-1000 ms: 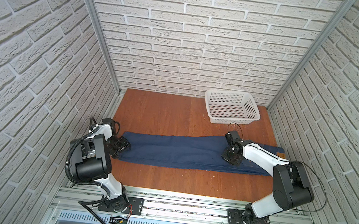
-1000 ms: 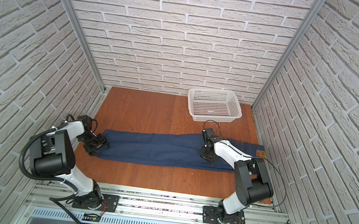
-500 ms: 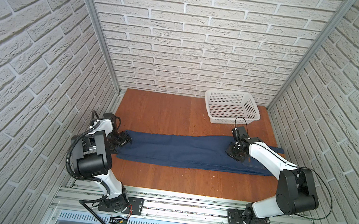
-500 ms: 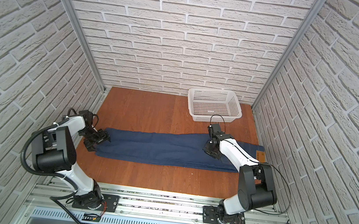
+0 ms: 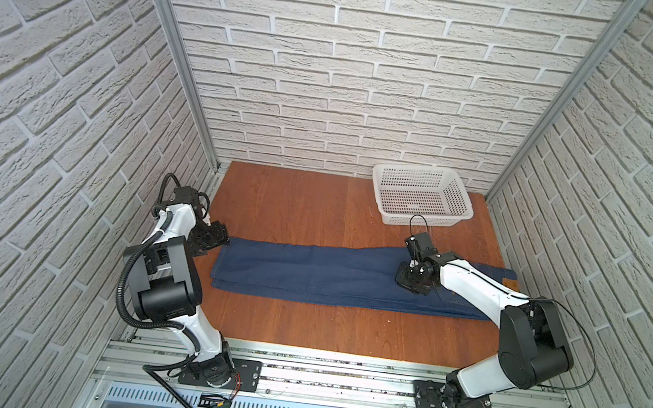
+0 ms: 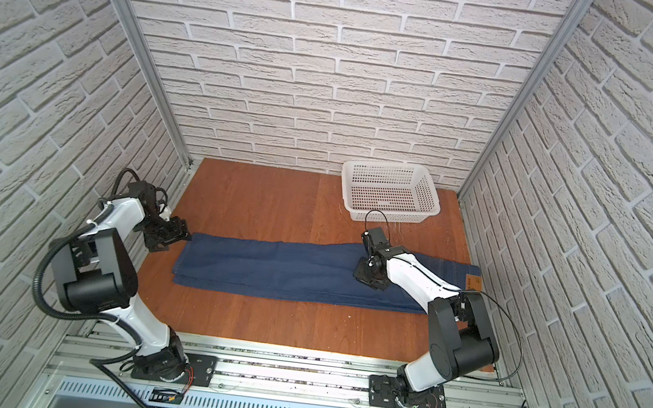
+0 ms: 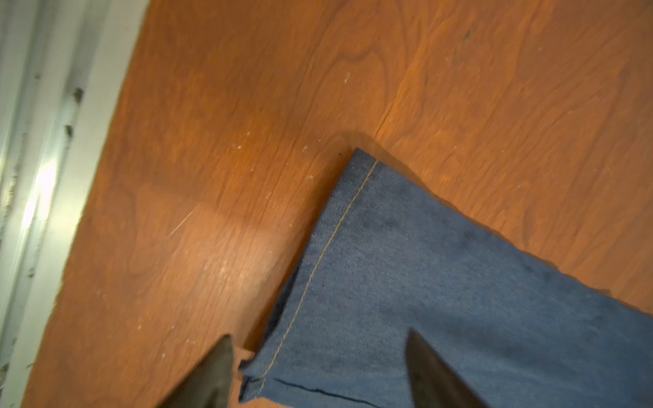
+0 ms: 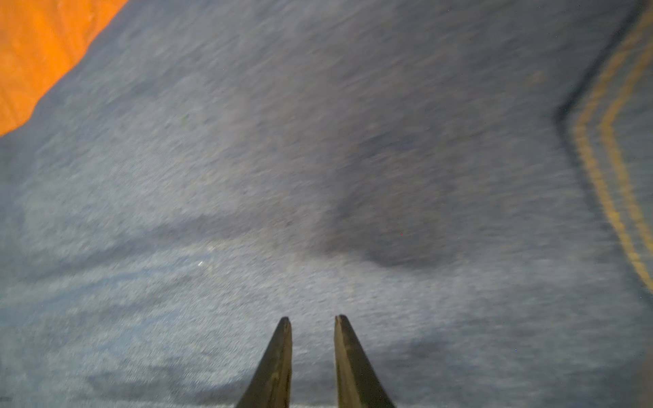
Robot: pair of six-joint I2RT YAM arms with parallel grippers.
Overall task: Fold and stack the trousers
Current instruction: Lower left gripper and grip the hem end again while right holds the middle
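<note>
The trousers (image 5: pixel 308 272) lie folded lengthwise across the worktop (image 5: pixel 299 206). The left end effector (image 7: pixel 318 335) is wide apart, straddling a hem corner. The right end effector (image 8: pixel 312 318) is narrowly apart over the denim near the waist.

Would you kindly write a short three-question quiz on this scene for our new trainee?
1. True or false: the dark navy denim trousers lie stretched out on the brown wooden table, outside the white perforated plastic basket.
2. The left gripper stands with its jaws apart at which part of the trousers? A) the leg hems B) the waistband C) a back pocket
3. Which gripper sits nearer the small tan waistband patch?
Key: 1 true. 2 A. 3 the right gripper.
</note>
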